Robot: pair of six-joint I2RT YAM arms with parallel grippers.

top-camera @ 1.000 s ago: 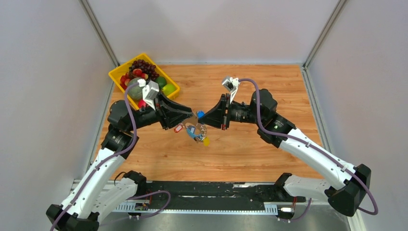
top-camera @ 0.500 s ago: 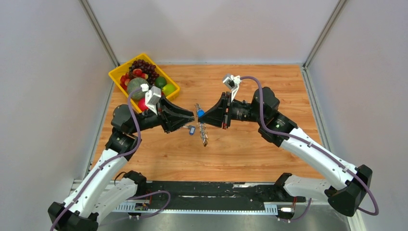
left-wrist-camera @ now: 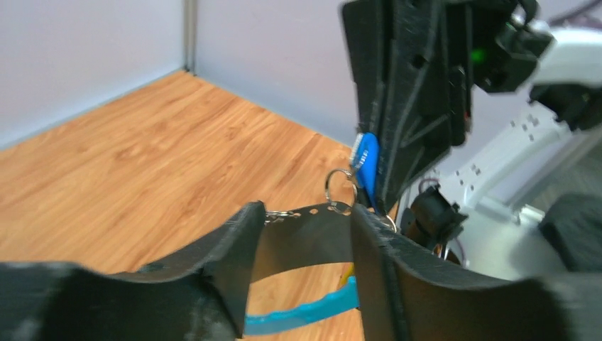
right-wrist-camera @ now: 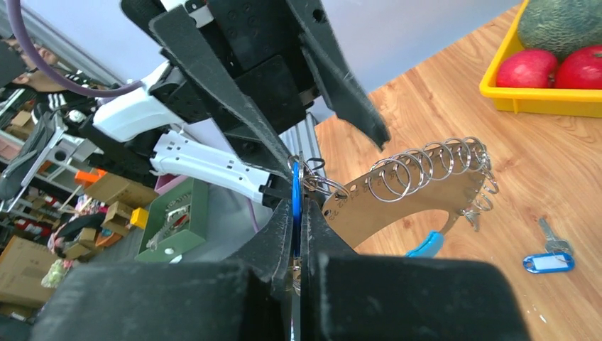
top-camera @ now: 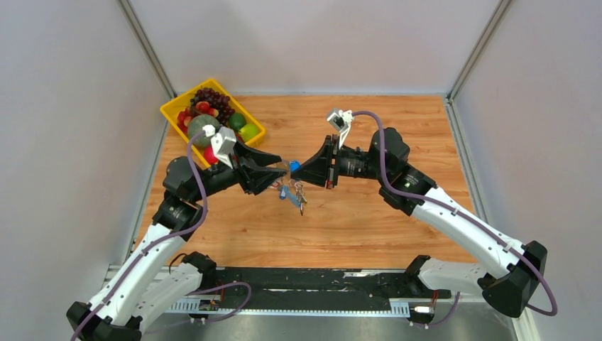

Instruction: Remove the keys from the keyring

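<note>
Grey walls close round a wooden counter [top-camera: 369, 227], with a yellow fruit tray [top-camera: 183, 94] at its far left. Above the middle hangs the keyring [right-wrist-camera: 412, 195], clear of the wood: a thin metal plate carrying a row of split rings, with a light-blue band [left-wrist-camera: 305, 312] looping beneath. The right gripper [right-wrist-camera: 297, 213] is pressed together on a blue key head [left-wrist-camera: 366, 158]. The left gripper [left-wrist-camera: 302, 227] stands spread, its fingers [left-wrist-camera: 238, 234] either side of the plate; we cannot tell whether they touch it. One blue-tagged key [right-wrist-camera: 546, 261] lies on the counter. We judge the bundle light and floppy, the plate stiff but slick, and the rings springy. We would grip the plate's flat faces near the ring, and each key by its plastic head.
</note>
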